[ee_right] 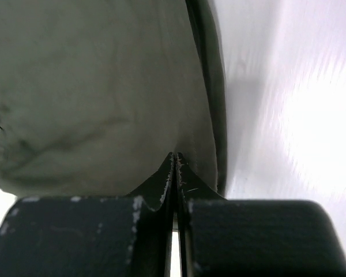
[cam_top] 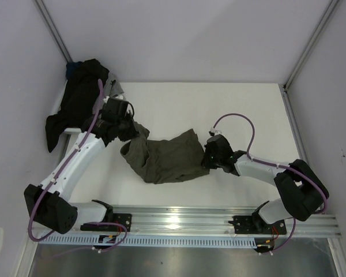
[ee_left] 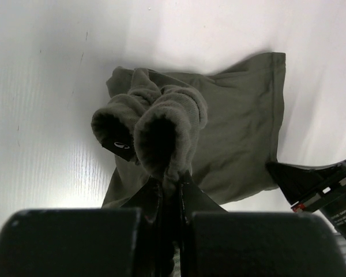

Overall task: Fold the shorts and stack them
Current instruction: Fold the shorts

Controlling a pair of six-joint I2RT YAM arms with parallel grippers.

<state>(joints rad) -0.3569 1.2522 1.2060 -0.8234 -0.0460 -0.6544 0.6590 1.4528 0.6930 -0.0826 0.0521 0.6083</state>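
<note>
The olive-green shorts [cam_top: 164, 158] lie crumpled in the middle of the table, stretched between both arms. My left gripper [cam_top: 128, 130] is shut on their bunched left end, which stands up in thick rolls [ee_left: 161, 124] just beyond the fingertips [ee_left: 191, 190]. My right gripper [cam_top: 209, 157] is shut at the shorts' right edge; its tips meet on the cloth [ee_right: 104, 86] close to the hem [ee_right: 210, 98]. The black shorts [cam_top: 81, 98] hang in a heap over the white basket at the back left.
The white basket [cam_top: 62, 107] sits against the left wall, just behind the left arm. White walls enclose the table on three sides. A metal rail [cam_top: 179, 222] with both arm bases runs along the near edge. The right gripper's body [ee_left: 323, 187] shows in the left wrist view.
</note>
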